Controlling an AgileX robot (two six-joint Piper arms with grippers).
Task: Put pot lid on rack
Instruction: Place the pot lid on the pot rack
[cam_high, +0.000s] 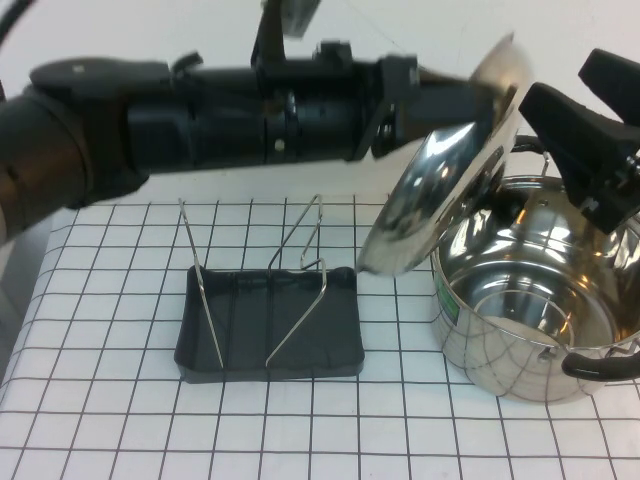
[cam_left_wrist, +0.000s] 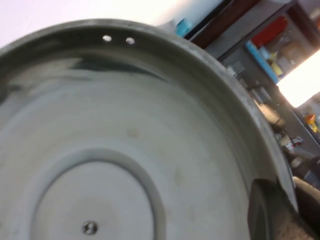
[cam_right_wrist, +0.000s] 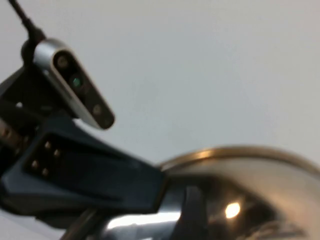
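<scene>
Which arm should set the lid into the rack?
Left. The left gripper is shut on the rim of the shiny domed steel lid, beside the dark grey wire rack; the right gripper is open over the pot.

The lid (cam_high: 440, 200), upper right of the high view, is polished metal, mirror-bright on its domed face; its underside (cam_left_wrist: 125, 150) looks duller, a smooth brushed grey with faint rings. The pot (cam_high: 530, 310), lower right, is glossy steel with shiny black handles. The rack (cam_high: 270, 320), centre, has a matt dark grey tray that looks like plastic, and thin bright wire uprights. The bench (cam_high: 120, 420) cover is matt white with a black grid. Both arms are matt black.
</scene>
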